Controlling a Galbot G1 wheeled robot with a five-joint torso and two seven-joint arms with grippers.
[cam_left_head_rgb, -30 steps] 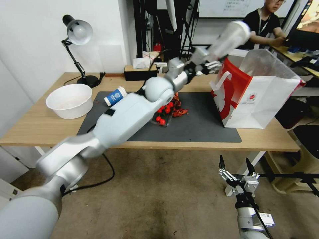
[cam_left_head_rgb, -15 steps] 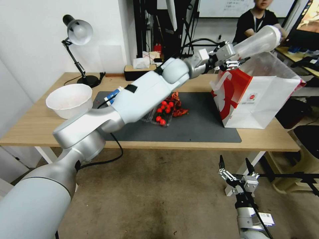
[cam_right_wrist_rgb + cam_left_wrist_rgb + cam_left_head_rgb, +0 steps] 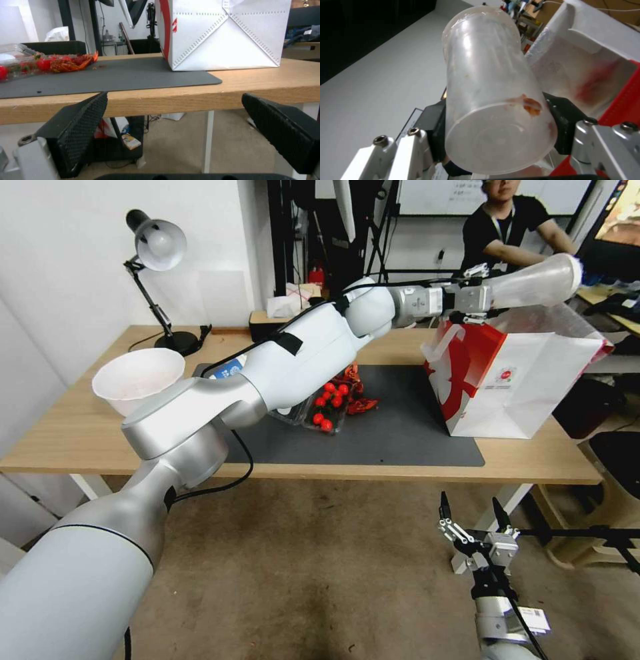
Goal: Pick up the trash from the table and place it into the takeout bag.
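My left gripper [image 3: 489, 298] is opening around the base of a clear plastic cup [image 3: 537, 280]. It holds the cup lying nearly level above the open top of the white-and-red takeout bag [image 3: 520, 373], which stands at the right end of the table [image 3: 80, 433]. In the left wrist view the cup [image 3: 493, 82] has orange residue, and the bag's inside [image 3: 586, 75] lies beyond it. A blue-and-white paper cup [image 3: 230, 371] peeks out behind my left arm. My right gripper [image 3: 475, 513] hangs open below the table's front edge, its pads [image 3: 76, 130] apart.
On the left stands a large white bowl [image 3: 137, 377]. A clear tray of cherry tomatoes and red shells [image 3: 333, 407] lies on the dark mat [image 3: 400, 440]. A desk lamp [image 3: 157, 247] and a tissue box [image 3: 280, 323] line the back edge.
My left arm has swung right and stretched out, carrying the cup from left of the bag to above its opening. The cup has tipped from slanting upward to nearly level. The right arm stayed still.
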